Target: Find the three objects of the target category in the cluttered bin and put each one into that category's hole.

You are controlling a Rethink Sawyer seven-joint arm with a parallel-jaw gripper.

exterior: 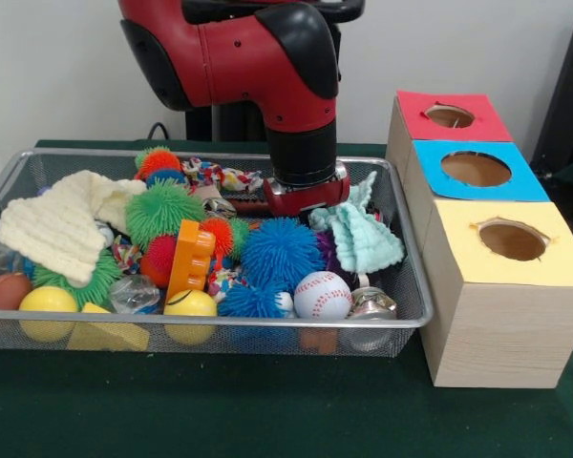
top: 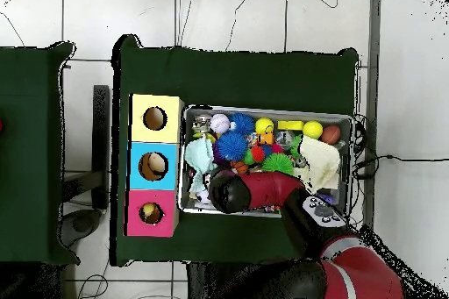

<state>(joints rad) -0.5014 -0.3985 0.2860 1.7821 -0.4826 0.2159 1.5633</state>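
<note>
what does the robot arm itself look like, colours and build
The arm is bulky and rounded, glossy red shells with black joint covers. A black cylindrical wrist leads to a silver ring and a dark red gripper base. From overhead, a grey button pad sits on the black link.

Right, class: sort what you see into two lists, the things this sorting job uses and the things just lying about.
Job:
- wire mesh bin
- red-faced hole
- gripper, down among the toys; open or shut cannot be told

Lying about:
- blue-faced hole
- yellow-faced hole
- baseball
- cream knitted cloth
- orange plastic block
</note>
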